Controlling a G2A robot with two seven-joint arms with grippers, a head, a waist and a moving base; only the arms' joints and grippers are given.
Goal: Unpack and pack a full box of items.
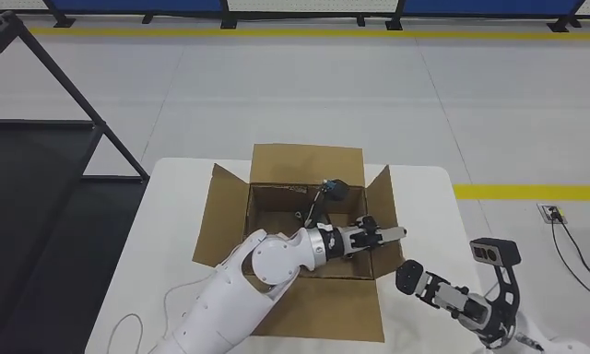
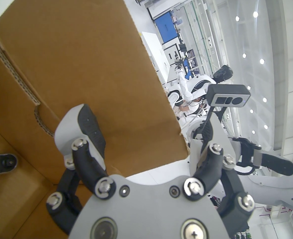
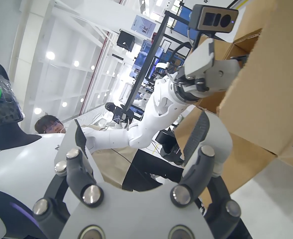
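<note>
An open cardboard box (image 1: 309, 162) stands on the white table (image 1: 175, 216) with its flaps spread out. My left gripper (image 1: 387, 234) sits at the box's right side and is open (image 2: 148, 130). One finger (image 2: 86, 125) lies over the inner face of the right flap (image 2: 86, 63), the other past the flap's edge. A small round dark object (image 2: 1, 162) lies inside the box. My right gripper (image 1: 406, 278) hovers open (image 3: 139, 135) just off the box's near right corner (image 3: 261, 88), holding nothing. From there the left gripper (image 3: 206, 75) shows at the flap.
The near flap (image 1: 323, 308) lies flat toward the table's front edge. Bare table runs along the left of the box and to its right (image 1: 433, 206). A black metal frame (image 1: 92, 142) stands off the table's far left corner.
</note>
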